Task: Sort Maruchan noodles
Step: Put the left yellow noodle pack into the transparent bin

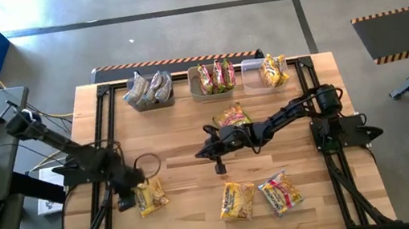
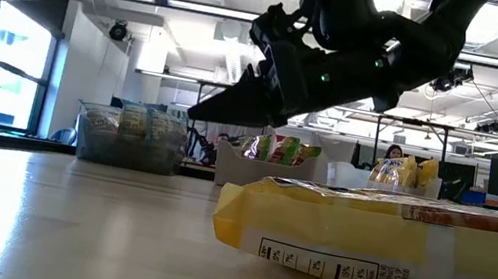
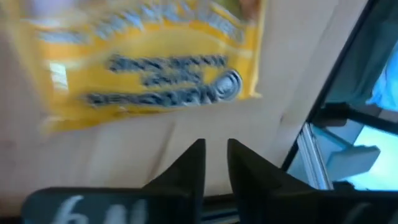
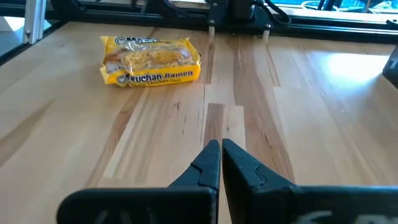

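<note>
In the left wrist view the yellow crinkly plastic noodle packet (image 3: 149, 59) is smeared by blur, its print unreadable and its top cut by the edge. In the low view another yellow plastic packet with a barcode panel (image 2: 393, 250) runs off the right edge. From above, the packets in the three clear plastic bins (image 1: 149, 100) can be roughly counted.

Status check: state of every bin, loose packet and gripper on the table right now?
Left bin: holds silvery packets.
Middle bin: holds red and green packets.
Right bin: holds yellow packets.
Packet by left gripper: flat on table, not held.
Packet behind right arm: lying loose.
Two front packets: lying loose, unsorted.
Left gripper: beside its packet, fingers slightly apart, empty.
Right gripper: shut, empty, above bare table.
</note>
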`<action>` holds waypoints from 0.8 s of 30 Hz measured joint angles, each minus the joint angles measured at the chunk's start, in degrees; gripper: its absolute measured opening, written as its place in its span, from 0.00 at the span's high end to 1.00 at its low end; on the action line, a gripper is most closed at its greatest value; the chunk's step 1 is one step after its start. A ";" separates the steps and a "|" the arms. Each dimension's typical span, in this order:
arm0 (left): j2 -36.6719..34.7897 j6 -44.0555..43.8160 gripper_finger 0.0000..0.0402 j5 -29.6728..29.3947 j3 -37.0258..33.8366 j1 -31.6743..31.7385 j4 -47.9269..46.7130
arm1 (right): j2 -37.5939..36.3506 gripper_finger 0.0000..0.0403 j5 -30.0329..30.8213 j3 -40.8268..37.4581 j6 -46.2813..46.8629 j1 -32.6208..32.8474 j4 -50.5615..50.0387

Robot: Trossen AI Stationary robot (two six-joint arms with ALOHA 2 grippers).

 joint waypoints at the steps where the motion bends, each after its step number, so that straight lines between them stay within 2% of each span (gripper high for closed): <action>1: 0.62 -1.67 0.88 -0.20 -0.34 -1.82 1.87 | 0.00 1.00 0.00 0.00 0.03 0.00 -0.14; 8: 7.83 -8.26 0.99 -0.99 -4.60 -8.79 20.91 | 0.00 1.00 0.01 0.00 0.46 -0.26 -0.53; 13: 14.81 -2.86 1.00 -6.50 -5.31 -8.93 31.55 | 0.00 1.00 1.05 0.00 0.46 -0.26 -0.86; 17: 18.48 5.54 1.00 -15.05 -5.31 -4.85 35.57 | -0.06 1.00 1.09 0.00 0.45 -0.27 -1.43; 22: 20.86 16.51 1.00 -26.54 -5.31 4.94 40.29 | -1.23 1.00 1.16 0.05 -0.09 -0.26 -1.99; 24: 21.65 22.08 1.00 -29.03 -5.31 9.21 45.43 | -2.46 1.00 1.43 0.02 -0.51 -0.26 -4.45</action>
